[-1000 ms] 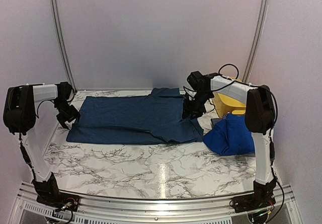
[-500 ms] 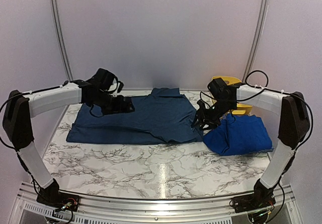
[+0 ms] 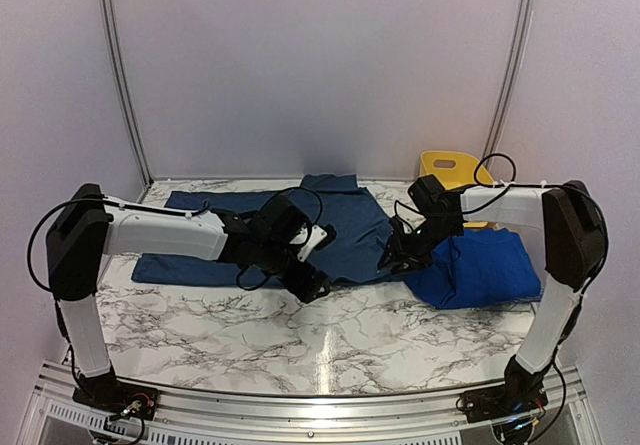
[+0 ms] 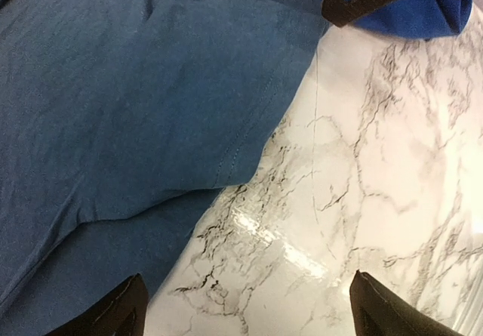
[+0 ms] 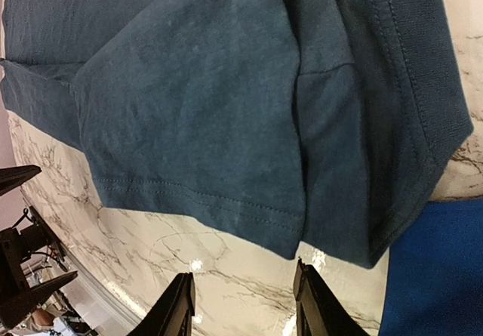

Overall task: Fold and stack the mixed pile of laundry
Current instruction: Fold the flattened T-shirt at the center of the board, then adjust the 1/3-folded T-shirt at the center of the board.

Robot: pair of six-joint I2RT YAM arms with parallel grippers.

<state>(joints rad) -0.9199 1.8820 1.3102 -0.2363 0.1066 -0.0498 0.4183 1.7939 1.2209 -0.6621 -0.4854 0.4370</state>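
Note:
A large dark denim-blue garment (image 3: 250,230) lies spread flat across the back of the marble table; it fills the left wrist view (image 4: 121,102) and the right wrist view (image 5: 226,87). A bright royal-blue garment (image 3: 480,270) lies crumpled at the right; it also shows in the left wrist view (image 4: 407,11) and the right wrist view (image 5: 434,275). The checked shirt is hidden. My left gripper (image 3: 315,287) is open and empty over the denim garment's front hem (image 4: 249,155). My right gripper (image 3: 392,262) is open and empty just above the garment's right sleeve hem (image 5: 226,208).
A yellow plastic tub (image 3: 445,168) stands at the back right behind the right arm. Bare marble table (image 3: 320,345) lies in front of the garments. White walls close in the back and sides.
My left arm has swept from the far left across the denim garment to its front hem near the middle. My right gripper dropped slightly toward the sleeve. The garment's left part still lies as it did.

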